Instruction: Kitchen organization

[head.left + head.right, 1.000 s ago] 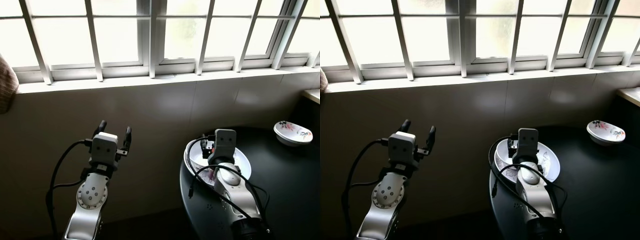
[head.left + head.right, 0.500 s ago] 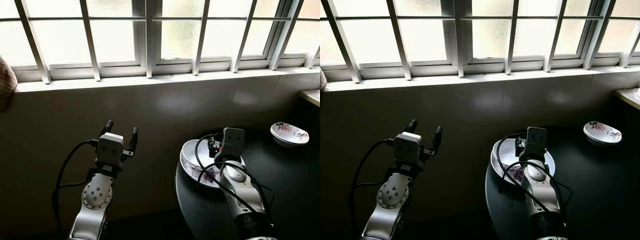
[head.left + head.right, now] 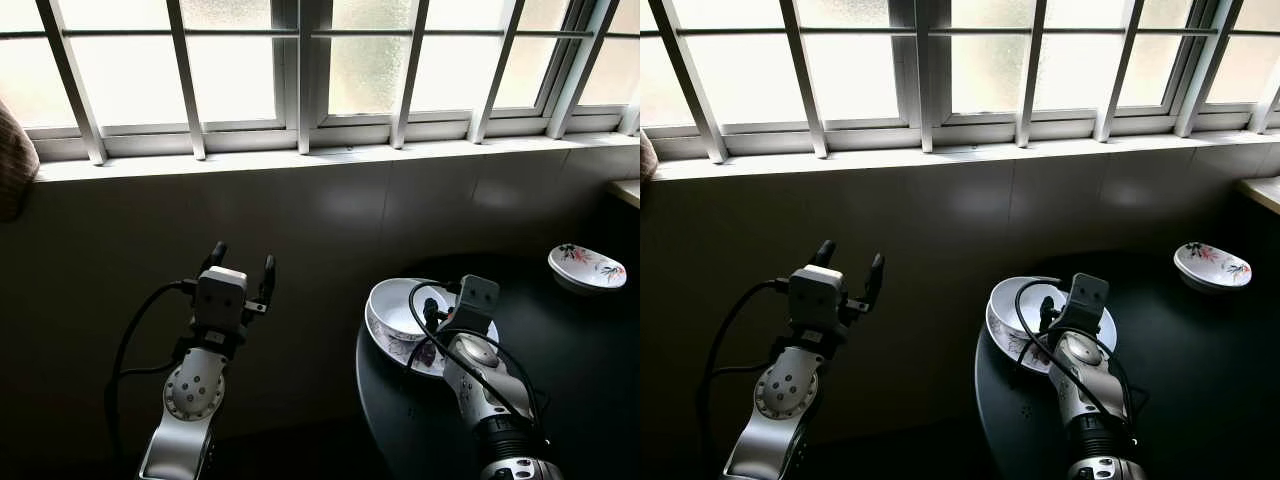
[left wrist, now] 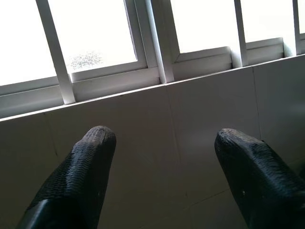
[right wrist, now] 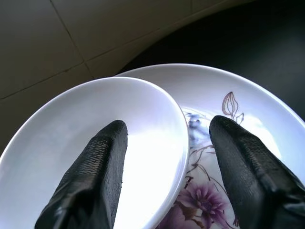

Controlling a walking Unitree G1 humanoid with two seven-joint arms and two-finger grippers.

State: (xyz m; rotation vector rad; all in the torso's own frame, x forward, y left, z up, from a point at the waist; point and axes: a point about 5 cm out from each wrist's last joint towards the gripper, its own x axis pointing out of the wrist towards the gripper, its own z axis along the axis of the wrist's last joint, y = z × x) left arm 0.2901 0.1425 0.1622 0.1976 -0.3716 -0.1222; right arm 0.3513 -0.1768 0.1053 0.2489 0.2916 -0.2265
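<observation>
White bowl (image 5: 90, 138) shifted, right gripper (image 5: 167, 157) astride

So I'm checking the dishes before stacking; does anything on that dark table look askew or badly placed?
Yes. The plain white bowl sits off-centre on the flowered plate, overhanging its rim on the wall side, at the edge of the dark table. The right gripper, jaws open, straddles the bowl's rim.

Right gripper (image 3: 428, 322) fingertips hard to make out at the bowl's rim in the eye views. Plate (image 3: 1095, 325) near part covered by the right arm; its rim cut off in the wrist view. White bowl (image 5: 71, 138) cut by the frame edge there. Brown object (image 3: 14, 160) at far left cropped, can't tell what. Small dish (image 3: 587, 268) pattern too small to read.
</observation>
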